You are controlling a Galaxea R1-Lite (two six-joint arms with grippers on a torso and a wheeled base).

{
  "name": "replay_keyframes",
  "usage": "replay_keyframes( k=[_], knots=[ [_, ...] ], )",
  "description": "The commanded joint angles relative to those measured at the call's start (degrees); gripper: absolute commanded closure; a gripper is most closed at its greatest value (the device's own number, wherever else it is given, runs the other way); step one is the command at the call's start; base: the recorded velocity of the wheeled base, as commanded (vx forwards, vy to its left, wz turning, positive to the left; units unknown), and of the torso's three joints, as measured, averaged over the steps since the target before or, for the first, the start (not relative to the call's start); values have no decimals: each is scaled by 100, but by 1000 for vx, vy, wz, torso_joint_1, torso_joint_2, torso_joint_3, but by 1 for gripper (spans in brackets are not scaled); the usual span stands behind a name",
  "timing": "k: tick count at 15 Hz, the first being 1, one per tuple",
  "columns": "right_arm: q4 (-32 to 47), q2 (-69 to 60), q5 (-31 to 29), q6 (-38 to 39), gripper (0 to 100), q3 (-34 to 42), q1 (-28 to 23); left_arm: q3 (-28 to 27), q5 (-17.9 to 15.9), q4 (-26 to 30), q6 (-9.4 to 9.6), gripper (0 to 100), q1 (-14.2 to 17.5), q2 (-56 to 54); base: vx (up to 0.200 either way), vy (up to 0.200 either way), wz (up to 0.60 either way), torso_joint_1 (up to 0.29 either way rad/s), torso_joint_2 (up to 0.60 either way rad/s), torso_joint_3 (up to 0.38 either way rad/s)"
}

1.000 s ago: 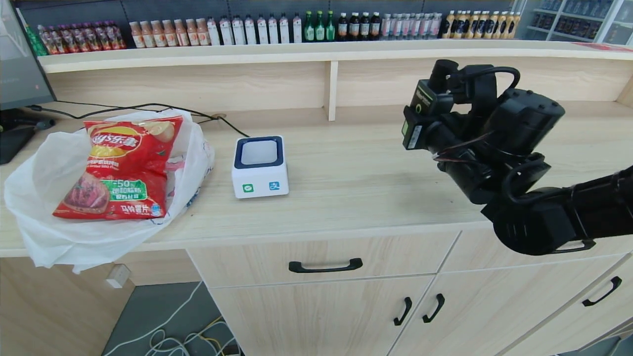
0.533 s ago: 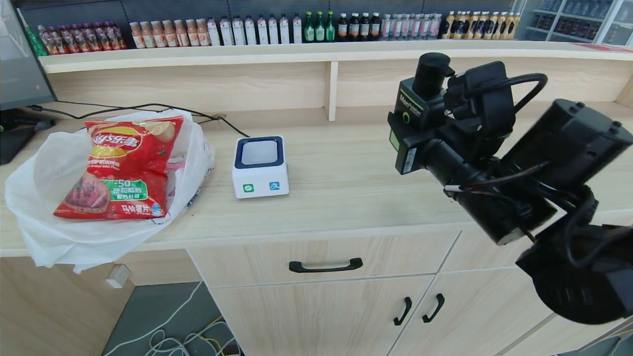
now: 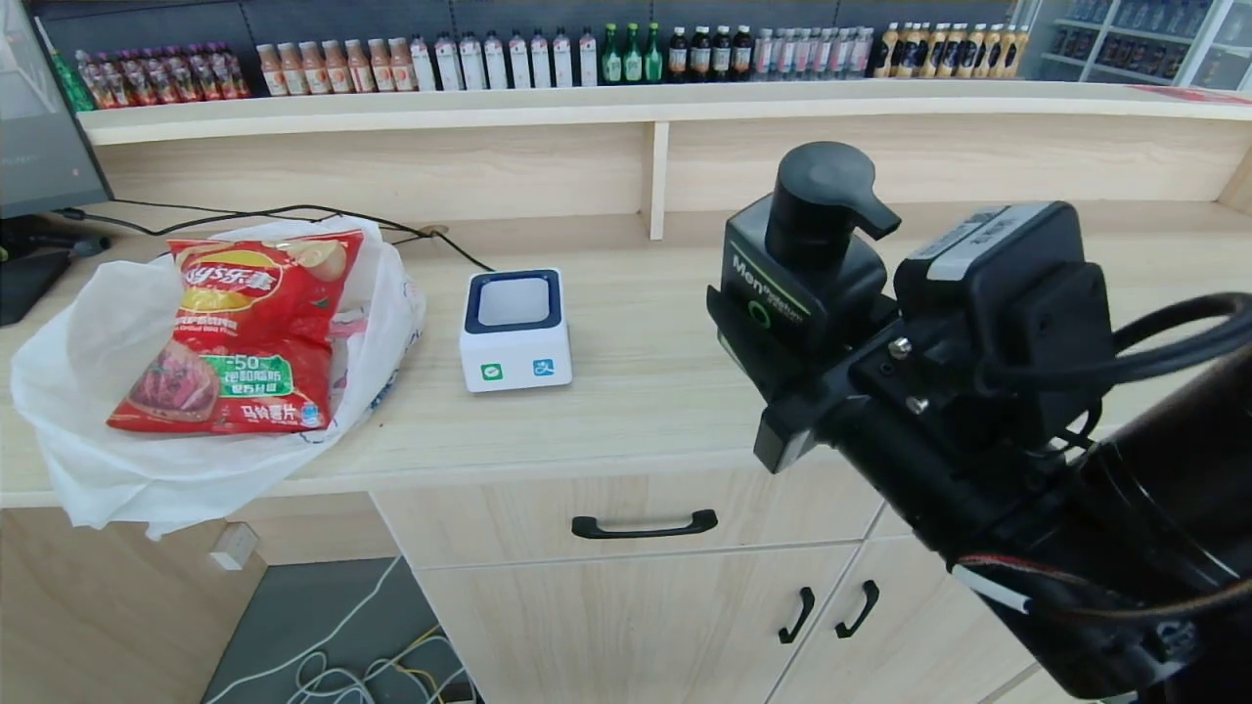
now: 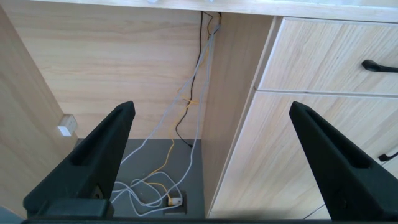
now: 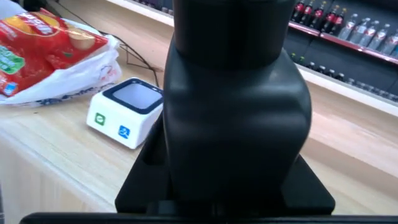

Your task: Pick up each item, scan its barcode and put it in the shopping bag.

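Print on chip bag (image 3: 240, 332), pump bottle (image 3: 802, 284); scanner (image 3: 515, 332) icons.

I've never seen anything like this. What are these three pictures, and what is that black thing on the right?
This is a two-armed robot at a shop counter. One picture comes from a camera on its head, the others from its wrists. The right gripper holds a black pump bottle. On the counter sit a white barcode scanner and a shopping bag with a red crisp packet in it. The left gripper hangs open below, facing the cabinets.
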Motion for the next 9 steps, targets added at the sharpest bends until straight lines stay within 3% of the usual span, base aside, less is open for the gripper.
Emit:
replay_keyframes(
  k=[1,5,7,9],
  knots=[
    [-1,19,-3,-51,100,55,333,0,1,0,-2,0,0,-2,0,0,0,0,0,0],
    [-54,28,23,-165,100,64,965,0,1,0,-2,0,0,-2,0,0,0,0,0,0],
    [-766,28,50,-95,100,398,1027,0,1,0,-2,0,0,-2,0,0,0,0,0,0],
    [-924,2,138,81,100,785,1036,0,1,0,-2,0,0,-2,0,0,0,0,0,0]
  ],
)
